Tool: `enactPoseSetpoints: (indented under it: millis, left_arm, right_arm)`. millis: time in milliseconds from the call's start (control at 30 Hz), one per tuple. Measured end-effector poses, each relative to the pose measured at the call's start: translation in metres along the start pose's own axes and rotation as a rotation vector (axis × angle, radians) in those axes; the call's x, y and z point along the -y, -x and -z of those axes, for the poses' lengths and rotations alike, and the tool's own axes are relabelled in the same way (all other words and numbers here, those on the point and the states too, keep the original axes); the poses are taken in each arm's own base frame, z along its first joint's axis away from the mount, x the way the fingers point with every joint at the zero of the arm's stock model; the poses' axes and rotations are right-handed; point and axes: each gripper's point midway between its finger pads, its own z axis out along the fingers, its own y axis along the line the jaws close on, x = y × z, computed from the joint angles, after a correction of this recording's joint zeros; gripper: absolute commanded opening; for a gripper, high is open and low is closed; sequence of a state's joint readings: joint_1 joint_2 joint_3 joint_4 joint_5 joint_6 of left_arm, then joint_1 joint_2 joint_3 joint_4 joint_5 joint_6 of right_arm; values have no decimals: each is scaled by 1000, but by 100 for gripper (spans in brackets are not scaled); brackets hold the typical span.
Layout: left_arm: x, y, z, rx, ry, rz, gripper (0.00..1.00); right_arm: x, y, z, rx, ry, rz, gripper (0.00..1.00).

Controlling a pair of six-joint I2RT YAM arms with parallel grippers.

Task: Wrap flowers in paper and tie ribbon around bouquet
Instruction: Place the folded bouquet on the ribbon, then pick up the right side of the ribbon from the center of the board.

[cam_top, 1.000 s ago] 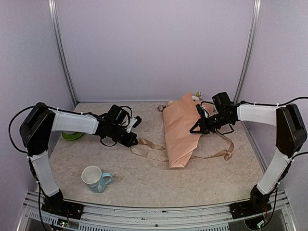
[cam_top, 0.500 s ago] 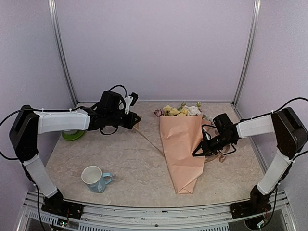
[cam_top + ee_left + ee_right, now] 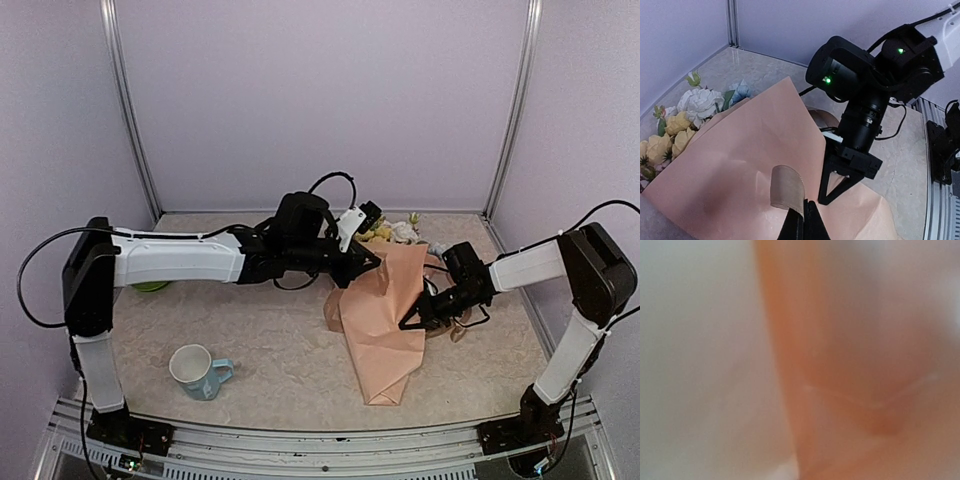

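Got ribbon (image 3: 786,190) tail pinched in left claw (image 3: 803,215), right above the paper (image 3: 745,150) cone lying on the desk (image 3: 270,360). Better to drag it across slow and taut, using the clenched right claw (image 3: 826,197) to pin the cone's edge.

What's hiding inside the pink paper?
The flowers are in there: yellow, white and blue blooms poke out of the paper. Their stems are covered, so they cannot be seen.

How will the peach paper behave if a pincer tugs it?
Probably floppy and light: the paper folds and creases around the flowers. It would likely crumple rather than hold shape, since its right edge looks puckered. It may slide on the smooth table.
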State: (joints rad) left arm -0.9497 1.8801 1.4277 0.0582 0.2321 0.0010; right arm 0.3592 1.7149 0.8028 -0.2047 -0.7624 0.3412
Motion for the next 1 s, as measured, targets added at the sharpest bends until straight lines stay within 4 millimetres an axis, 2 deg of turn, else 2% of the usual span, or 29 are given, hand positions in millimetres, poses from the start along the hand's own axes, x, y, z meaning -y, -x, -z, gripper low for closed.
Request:
enactPoseSetpoints:
  millis: [100, 167, 267, 367, 400, 433, 533, 600, 667, 700, 767, 833, 900, 1000]
  left_arm:
    - [-2, -11, -47, -34, -48, 33, 0]
    - [-5, -28, -79, -72, -68, 68, 0]
    - [-12, -72, -112, -159, -74, 138, 0]
    - [-16, -129, -130, -267, -75, 227, 0]
    - [-17, -138, -132, -282, -78, 242, 0]
    - [-15, -141, -136, -283, -91, 255, 0]
    - [-14, -128, -137, -270, -103, 261, 0]
    - [-13, -124, -137, -263, -104, 259, 0]
    - [-13, -126, -137, -270, -104, 261, 0]
    - [-13, -128, -137, -276, -103, 263, 0]
    - [-13, -130, -137, -283, -105, 266, 0]
    - [-12, -131, -137, -284, -107, 266, 0]
    - [-12, -131, -137, -285, -109, 264, 0]
    - [-12, -132, -137, -286, -111, 262, 0]
  right_arm:
    - [2, 0, 0, 5, -10, -9, 5]
    - [2, 1, 1, 11, -21, -14, 7]
    - [3, 3, 4, 24, -38, -14, 14]
    - [4, 4, 8, 36, -64, -26, 24]
    - [5, 5, 10, 42, -79, -29, 27]
    - [6, 6, 12, 50, -95, -34, 30]
    - [6, 11, 26, 88, -158, -35, 39]
    - [6, 22, 45, 141, -233, -31, 50]
    - [10, 39, 70, 218, -316, -31, 64]
    - [16, 49, 86, 269, -372, -34, 68]
    - [32, 66, 115, 353, -492, -49, 71]
    - [63, 73, 142, 406, -601, -116, 72]
    - [96, 68, 153, 396, -709, -180, 72]
    - [131, 50, 146, 310, -809, -243, 69]
